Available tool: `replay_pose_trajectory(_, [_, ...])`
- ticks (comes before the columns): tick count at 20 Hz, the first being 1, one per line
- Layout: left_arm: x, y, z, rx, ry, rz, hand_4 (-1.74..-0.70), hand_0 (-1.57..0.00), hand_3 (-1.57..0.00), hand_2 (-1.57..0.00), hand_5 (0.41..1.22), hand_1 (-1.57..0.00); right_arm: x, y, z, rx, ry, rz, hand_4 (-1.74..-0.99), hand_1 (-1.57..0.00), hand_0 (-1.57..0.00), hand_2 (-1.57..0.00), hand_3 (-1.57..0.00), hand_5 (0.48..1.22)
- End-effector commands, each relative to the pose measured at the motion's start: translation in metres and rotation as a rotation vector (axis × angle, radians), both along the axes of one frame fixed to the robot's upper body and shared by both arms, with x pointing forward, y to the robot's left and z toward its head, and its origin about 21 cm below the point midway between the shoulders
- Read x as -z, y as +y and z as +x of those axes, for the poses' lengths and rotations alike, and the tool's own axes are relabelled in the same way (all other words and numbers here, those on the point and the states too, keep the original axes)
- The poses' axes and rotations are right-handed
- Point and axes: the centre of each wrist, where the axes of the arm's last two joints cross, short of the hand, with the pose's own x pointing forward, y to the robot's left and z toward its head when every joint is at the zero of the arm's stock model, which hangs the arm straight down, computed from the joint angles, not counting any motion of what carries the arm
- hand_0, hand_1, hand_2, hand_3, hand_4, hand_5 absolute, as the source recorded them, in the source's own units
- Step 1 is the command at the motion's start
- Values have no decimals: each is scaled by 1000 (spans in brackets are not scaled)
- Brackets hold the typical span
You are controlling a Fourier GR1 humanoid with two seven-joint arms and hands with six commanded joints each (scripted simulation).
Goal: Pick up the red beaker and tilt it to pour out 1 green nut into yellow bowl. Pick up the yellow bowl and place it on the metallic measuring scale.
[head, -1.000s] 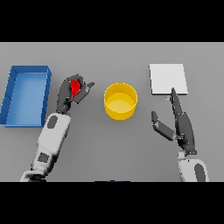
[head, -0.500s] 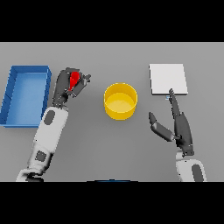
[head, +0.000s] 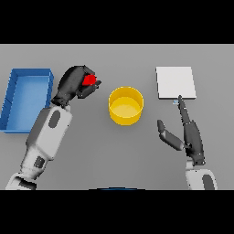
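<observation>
My left hand (head: 73,84) is curled round the red beaker (head: 90,80), of which only a small red patch shows between the fingers. It is held up left of the yellow bowl (head: 125,106), a short gap away. The bowl stands at the table's middle; I see no nut inside it. The metallic measuring scale (head: 176,82), a pale square plate, lies at the back right. My right hand (head: 189,135) rests open in front of the scale, fingers straight and pointing at its front edge, thumb spread toward the bowl.
A blue rectangular bin (head: 26,97) sits at the far left, just beyond my left forearm.
My left hand has carried the red beaker farther from me and a little toward the bowl. The right hand has barely moved.
</observation>
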Motion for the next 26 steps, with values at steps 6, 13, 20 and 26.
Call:
replay_pose_trajectory(6, [-32, -32, 15, 145, -56, 467, -1739, -1568, -1567, -1568, 1177, -1568, -4, 0, 3, -9, -19, 6, -1056, 1, 1, 1, 1, 692])
replay_pose_trajectory(13, [-54, -70, 29, 313, -92, 966, -1582, -1570, -1570, -1570, 1212, -1570, -2, 4, 5, -24, -25, 24, -1063, 1, 1, 1, 1, 681])
replay_pose_trajectory(20, [-58, -98, 35, 377, -139, 1326, -1705, -1571, -1571, -1571, 1219, -1571, -2, 6, 8, -38, 0, 17, -1069, 1, 1, 1, 1, 689])
replay_pose_trajectory(26, [-62, -114, 35, 383, -231, 1492, -1732, -1571, -1571, -1571, 1220, -1571, 3, 8, 4, -45, 2, 31, -1060, 1, 1, 1, 1, 696])
